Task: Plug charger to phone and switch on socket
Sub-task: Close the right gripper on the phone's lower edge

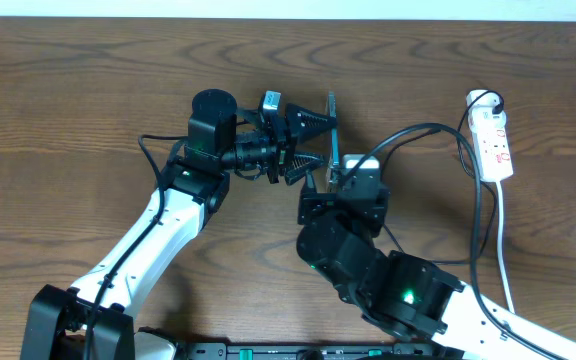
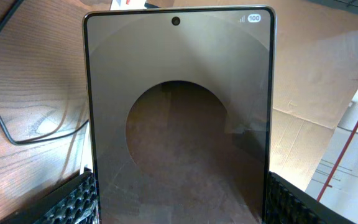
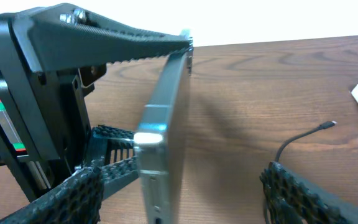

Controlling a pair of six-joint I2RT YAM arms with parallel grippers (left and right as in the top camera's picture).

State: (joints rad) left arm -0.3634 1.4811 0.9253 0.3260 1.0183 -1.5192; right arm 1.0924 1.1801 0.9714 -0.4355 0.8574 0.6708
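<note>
the left gripper (image 1: 320, 140) is clamped across the width of the phone (image 2: 179, 124) and holds it on edge above the wooden table (image 1: 88, 90). the right gripper (image 3: 179, 180) straddles the phone's near end with its jaws spread and grasps nothing; its right finger (image 3: 294, 193) stands clear of the phone.

the plugging step looks barely begun. the charger (image 3: 316, 129) lies loose on the table to the right, its small connector tip free and pointing away. the socket (image 1: 495, 140) sits well apart near the table's right edge, untouched.

the next move likely calls for the right gripper to close on the phone's near end. the phone's port is not visible. the camera-hole end points away from the left wrist, so the port end probably faces the left palm, and a change of grip may be needed before plugging.

the phone is a thin, flat slab with a metal rim, rounded corners and a glossy, lit screen. the charger cable is thin, black and limp. the socket is a short white plastic strip with red marks. the gripper fingers are black, tapered and ribbed. the table shows dark wood grain.
</note>
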